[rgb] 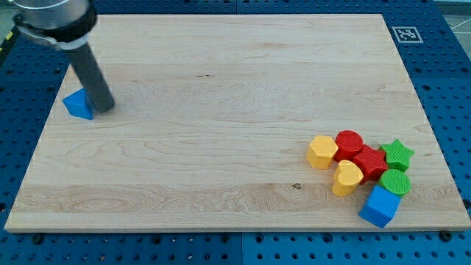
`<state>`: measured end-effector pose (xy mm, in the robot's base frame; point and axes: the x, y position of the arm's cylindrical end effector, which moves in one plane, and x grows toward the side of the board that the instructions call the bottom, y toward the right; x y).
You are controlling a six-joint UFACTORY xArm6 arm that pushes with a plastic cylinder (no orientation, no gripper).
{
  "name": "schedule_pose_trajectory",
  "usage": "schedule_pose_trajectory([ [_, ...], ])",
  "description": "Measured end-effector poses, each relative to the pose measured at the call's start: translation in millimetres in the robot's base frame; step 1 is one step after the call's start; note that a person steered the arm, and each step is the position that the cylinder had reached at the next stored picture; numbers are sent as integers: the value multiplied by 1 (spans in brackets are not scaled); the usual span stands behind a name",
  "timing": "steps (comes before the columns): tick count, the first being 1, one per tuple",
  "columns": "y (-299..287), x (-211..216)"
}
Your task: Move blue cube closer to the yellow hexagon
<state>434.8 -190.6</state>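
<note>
Camera view: my tip (105, 107) stands at the far left of the wooden board (221, 88), touching or all but touching a small blue triangular block (77, 104) that sits just at its nine o'clock. The rod has no jaws to open or close and holds nothing; it is simply planted on the wood beside that block.

The blue cube (380, 205) lies well apart from the tip, across the board near the lower right corner, at roughly four o'clock from where the tip stands. It sits at the bottom of a tight cluster: a green cylinder (396, 182) touches it at about one o'clock, a yellow heart-shaped block (346, 177) is just beside it at about ten o'clock, and a red star-like block (370, 161) and a red cylinder (349, 141) lie beyond those. A green star (398, 153) caps the cluster on the right.

The yellow hexagon (322, 151) is the cluster's leftmost piece, at about ten o'clock from the cube, with the yellow heart lying between the two.

The coming move appears to turn on that line: the cube must travel up and to the left, so the tip would likely need to cross the open board and come around to the cube's four o'clock side, close to the board's edge. The heart block in the path looks the likeliest thing to be shoved along.
</note>
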Motion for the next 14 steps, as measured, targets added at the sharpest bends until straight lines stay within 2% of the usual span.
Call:
schedule_pose_trajectory([
  [1,84,-9],
  [4,206,-16],
  [5,295,-16],
  [6,317,-17],
  [7,383,-17],
  [9,469,35],
  [11,499,88],
  [12,493,114],
  [13,465,168],
  [14,461,179],
])
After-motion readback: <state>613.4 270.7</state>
